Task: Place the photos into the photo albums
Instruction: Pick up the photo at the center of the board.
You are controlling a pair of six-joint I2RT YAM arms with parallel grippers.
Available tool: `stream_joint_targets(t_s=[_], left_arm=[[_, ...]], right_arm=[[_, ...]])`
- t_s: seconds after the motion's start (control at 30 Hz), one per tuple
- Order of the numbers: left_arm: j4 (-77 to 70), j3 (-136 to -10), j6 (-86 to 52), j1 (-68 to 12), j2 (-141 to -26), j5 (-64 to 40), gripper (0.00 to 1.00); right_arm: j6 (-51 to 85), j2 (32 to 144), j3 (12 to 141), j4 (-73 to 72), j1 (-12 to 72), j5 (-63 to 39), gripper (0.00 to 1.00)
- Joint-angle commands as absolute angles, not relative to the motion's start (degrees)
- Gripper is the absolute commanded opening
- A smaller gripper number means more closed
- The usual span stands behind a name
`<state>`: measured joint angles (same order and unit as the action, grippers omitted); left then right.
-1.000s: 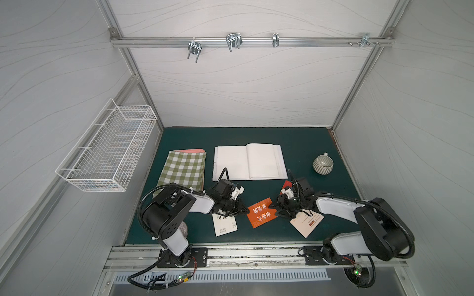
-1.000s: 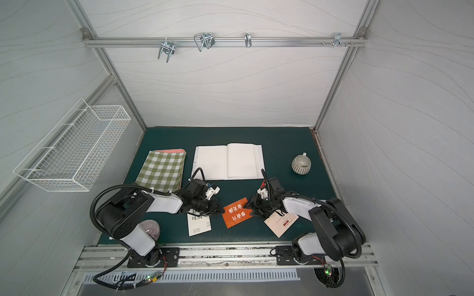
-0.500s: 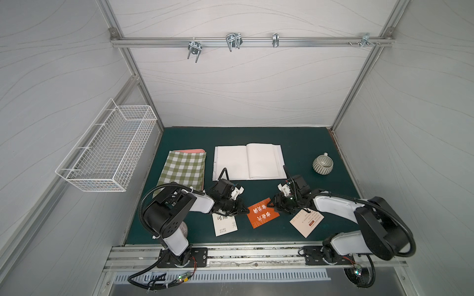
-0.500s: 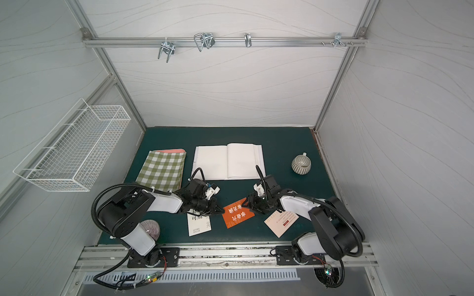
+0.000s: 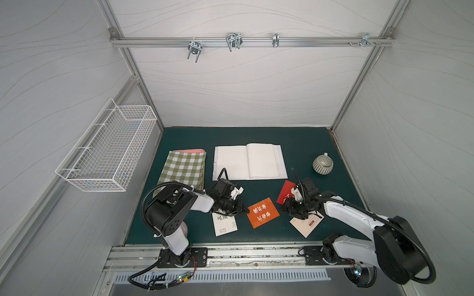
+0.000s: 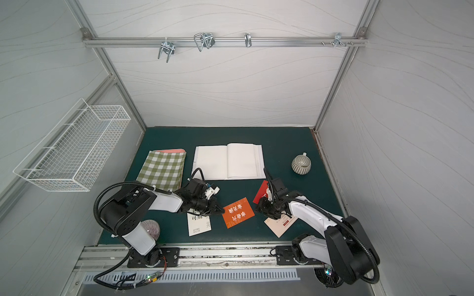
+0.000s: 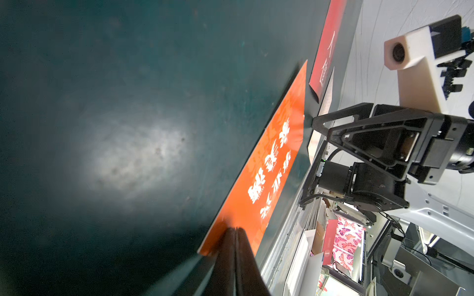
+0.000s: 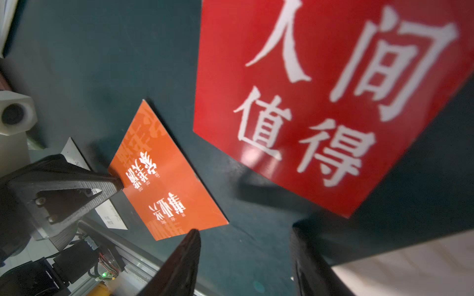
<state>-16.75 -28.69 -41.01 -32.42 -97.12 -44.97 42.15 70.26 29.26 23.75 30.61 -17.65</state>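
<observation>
Photo album (image 5: 250, 161): open flat, blank white pages, at 12 o'clock of green tabletop (image 5: 307, 143). From album: orange card (image 5: 263, 212), white characters, at 6 o'clock; white card (image 5: 225, 226), black characters, at 7; red card (image 5: 284, 191), white characters, at 5; cream card (image 5: 306, 226), small text, beyond red. Left gripper (image 5: 245, 211): jaws closed, tips touching orange card's 9 o'clock edge. Right gripper (image 5: 286, 205): jaws apart, nothing between, low between red card and cream card.

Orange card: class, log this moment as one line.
left fingers: shut at corner of orange paper card | right fingers: open, empty | white-paged photo album: open
</observation>
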Motion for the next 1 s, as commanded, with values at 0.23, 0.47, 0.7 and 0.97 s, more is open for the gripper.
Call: stream_joint_targets(t_s=[0.23, 0.47, 0.7, 0.97], left_arm=[[-7.6, -25.2, -41.9, -32.0, -101.8, -33.4, 0.09], [-6.4, -25.9, -41.3, -32.0, -101.3, -33.1, 0.08], [-6.7, -26.3, -41.6, -31.9, -102.6, -33.6, 0.08], [-4.7, -25.9, -41.9, -31.8, -99.9, -32.2, 0.08]], right_arm=[[37.3, 86.3, 31.3, 15.2, 36.3, -18.5, 0.59], [28.7, 91.0, 34.3, 13.6, 32.5, -22.1, 0.59], [26.8, 91.5, 33.7, 12.1, 30.3, -25.1, 0.58], [31.2, 80.6, 28.7, 13.7, 29.8, -14.3, 0.58]])
